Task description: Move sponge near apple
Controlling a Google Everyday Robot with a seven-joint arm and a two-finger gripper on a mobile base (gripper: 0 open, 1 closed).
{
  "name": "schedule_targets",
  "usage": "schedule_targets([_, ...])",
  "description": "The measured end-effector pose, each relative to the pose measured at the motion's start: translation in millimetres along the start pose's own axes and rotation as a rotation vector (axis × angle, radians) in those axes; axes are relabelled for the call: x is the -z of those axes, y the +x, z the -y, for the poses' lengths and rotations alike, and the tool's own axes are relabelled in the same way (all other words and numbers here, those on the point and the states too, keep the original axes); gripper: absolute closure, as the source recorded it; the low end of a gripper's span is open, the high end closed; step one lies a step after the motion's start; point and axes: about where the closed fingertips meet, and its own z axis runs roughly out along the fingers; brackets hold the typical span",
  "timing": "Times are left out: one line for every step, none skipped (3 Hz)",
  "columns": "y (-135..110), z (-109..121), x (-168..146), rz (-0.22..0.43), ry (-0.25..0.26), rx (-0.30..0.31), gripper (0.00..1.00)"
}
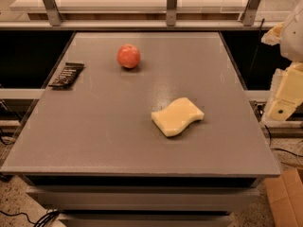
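The pale yellow sponge (177, 116), a flat block with wavy edges, lies on the grey table (104, 126) a little right of centre. The red-orange apple (129, 56) stands farther back, left of centre, well apart from the sponge. My gripper (284, 100) is cream-coloured and hangs at the right edge of the view, off the table's right side and above the floor. It is to the right of the sponge, touches nothing and holds nothing that I can see.
A dark flat packet (66, 74) lies near the table's left edge. A metal rail with posts (171, 6) runs behind the table. A cardboard box (286, 197) sits on the floor at the lower right.
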Motion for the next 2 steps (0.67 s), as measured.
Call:
schedule_targets([0.0,0.0,0.0,0.0,0.0,0.0,0.0])
schedule_targets([1.1,-7.3,2.8,0.012,-0.024,0.041,0.0])
